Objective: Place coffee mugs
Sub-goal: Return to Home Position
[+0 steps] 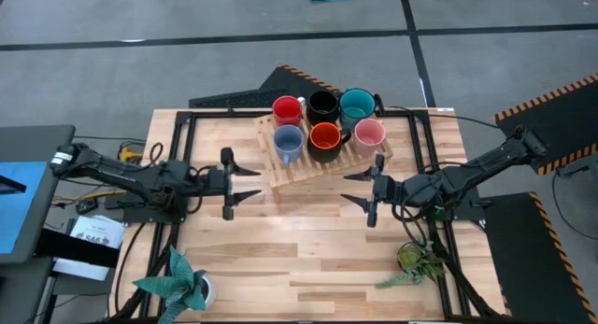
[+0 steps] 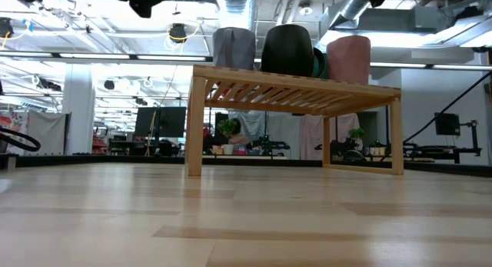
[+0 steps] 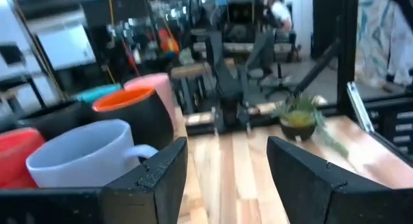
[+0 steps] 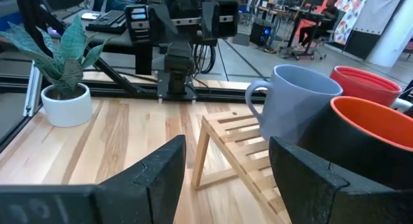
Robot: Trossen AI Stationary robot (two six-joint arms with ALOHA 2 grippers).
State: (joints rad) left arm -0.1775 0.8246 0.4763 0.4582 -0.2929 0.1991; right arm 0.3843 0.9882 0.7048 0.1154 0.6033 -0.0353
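Six mugs stand upright in two rows on a raised wooden slat rack: red, black and teal behind, light blue, orange-rimmed and pink in front. My left gripper hovers open off the rack's left near corner, pointing right. My right gripper hovers open off the rack's right near corner, pointing left. The left wrist view shows the light blue mug close beside the left gripper. The right wrist view shows it ahead of the right gripper.
A spiky potted plant stands at the table's near left, and a small leafy one at the near right. Bare wood lies between the two grippers and the near edge. A black frame runs along the table's sides.
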